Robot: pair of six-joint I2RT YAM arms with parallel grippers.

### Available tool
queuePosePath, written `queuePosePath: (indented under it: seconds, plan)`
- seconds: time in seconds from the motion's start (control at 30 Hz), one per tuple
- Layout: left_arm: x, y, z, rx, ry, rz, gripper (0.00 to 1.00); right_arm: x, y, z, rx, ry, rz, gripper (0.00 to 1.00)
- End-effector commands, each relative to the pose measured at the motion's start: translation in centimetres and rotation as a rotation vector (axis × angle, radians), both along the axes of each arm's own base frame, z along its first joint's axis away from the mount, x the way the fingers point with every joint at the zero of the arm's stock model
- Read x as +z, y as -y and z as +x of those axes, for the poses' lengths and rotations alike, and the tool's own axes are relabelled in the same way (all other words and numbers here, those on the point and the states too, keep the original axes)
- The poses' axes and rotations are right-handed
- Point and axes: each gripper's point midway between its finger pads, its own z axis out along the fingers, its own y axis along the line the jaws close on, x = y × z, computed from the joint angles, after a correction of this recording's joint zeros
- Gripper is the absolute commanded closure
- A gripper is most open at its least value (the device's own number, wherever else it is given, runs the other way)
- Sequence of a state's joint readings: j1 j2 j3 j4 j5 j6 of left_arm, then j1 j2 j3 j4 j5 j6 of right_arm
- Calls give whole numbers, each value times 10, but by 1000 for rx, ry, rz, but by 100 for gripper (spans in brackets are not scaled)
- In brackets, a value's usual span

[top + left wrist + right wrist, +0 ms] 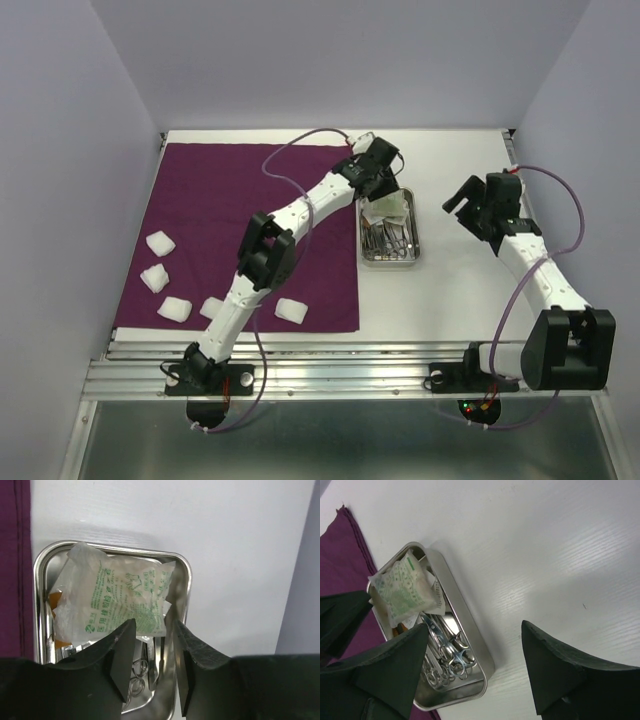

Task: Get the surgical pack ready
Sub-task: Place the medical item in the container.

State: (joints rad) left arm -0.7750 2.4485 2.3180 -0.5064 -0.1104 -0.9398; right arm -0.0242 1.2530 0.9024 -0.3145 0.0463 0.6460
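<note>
The purple drape (220,230) lies spread flat on the left of the table, with several white gauze pads (160,243) on its near left part. Just off its right edge stands the steel tray (415,235), holding scissors and forceps (445,652) and a white packet printed in green (120,597). My left gripper (153,625) hovers over the tray's far end. It is open, its jaws are above the tray's inside, and they grip nothing. Over bare table right of the tray, my right gripper (474,626) stands wide open and empty.
The left arm (265,255) stretches diagonally across the drape. Grey walls close the table at the back and on both sides. An aluminium rail (330,370) runs along the near edge by the arm bases. White tabletop (470,290) shows right of the tray.
</note>
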Motion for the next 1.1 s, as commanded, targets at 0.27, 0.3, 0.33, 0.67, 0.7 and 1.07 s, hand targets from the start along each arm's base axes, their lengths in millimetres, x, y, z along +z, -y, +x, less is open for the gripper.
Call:
queuePosePath:
  seconds: [0.27, 0.3, 0.33, 0.67, 0.7, 1.07]
  plan:
    - [172, -181, -17, 190, 274, 94, 55, 4, -97, 68, 265, -22, -126, 51]
    - [171, -197, -22, 208, 275, 124, 55, 2, -98, 73, 264, -28, -127, 53]
    - [164, -226, -29, 248, 271, 179, 55, -10, -104, 79, 274, -53, -130, 57]
    - [139, -345, -83, 435, 253, 305, 55, -32, -146, 129, 338, -74, -116, 61]
    - [139, -349, -85, 442, 259, 300, 55, -35, -147, 130, 334, -80, -112, 62]
    - [132, -366, -91, 456, 236, 314, 55, -83, -145, 137, 301, -182, -123, 70]
